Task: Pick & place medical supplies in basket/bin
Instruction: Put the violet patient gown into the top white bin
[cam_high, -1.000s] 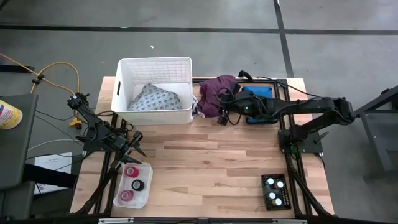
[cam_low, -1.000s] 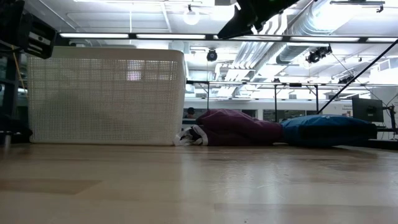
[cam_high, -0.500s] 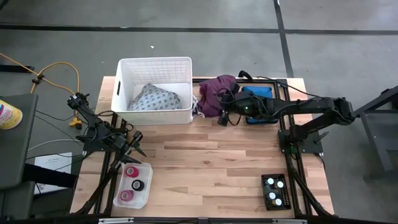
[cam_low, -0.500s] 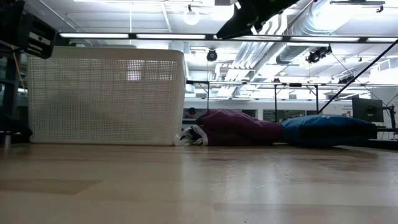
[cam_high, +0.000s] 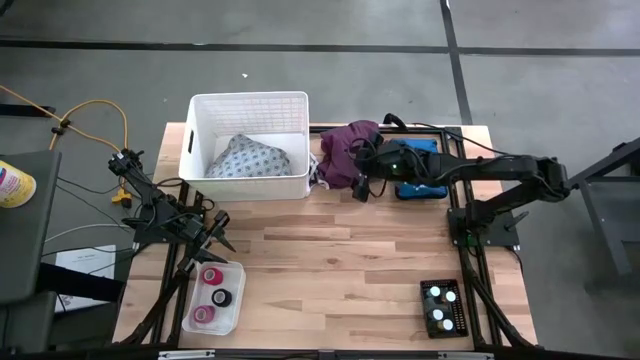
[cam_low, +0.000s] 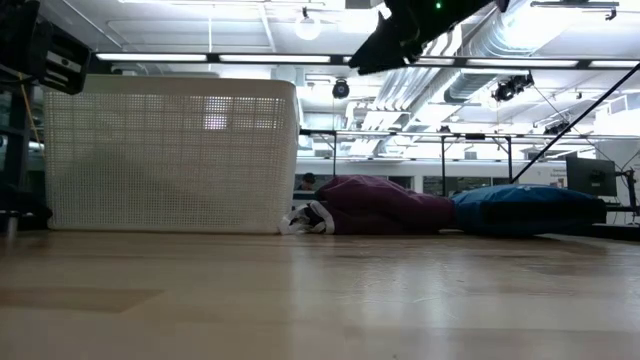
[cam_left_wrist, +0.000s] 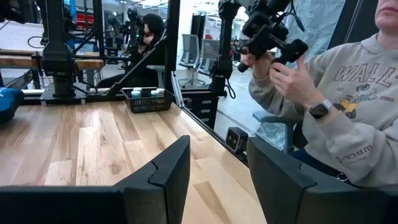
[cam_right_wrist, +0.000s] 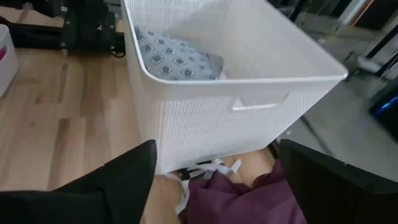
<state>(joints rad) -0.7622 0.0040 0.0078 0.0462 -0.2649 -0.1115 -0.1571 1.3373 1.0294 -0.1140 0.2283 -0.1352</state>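
Observation:
The white basket stands at the table's far left, with the grey dotted garment lying inside on its floor. The purple garment lies crumpled on the table against the basket's right wall. My right gripper hangs open above the purple garment's near edge, its fingers wide apart and touching nothing. My left gripper waits open at the table's left edge. Pink and black tape rolls sit in a clear tray, and white-capped vials in a black rack.
A blue padded pack lies right of the purple garment, under my right arm. The tape tray is at the near left, the vial rack at the near right. Bare wood fills the middle. A seated person is beyond the table's edge.
My right gripper has opened wider, staying above the purple garment. Nothing on the table has moved.

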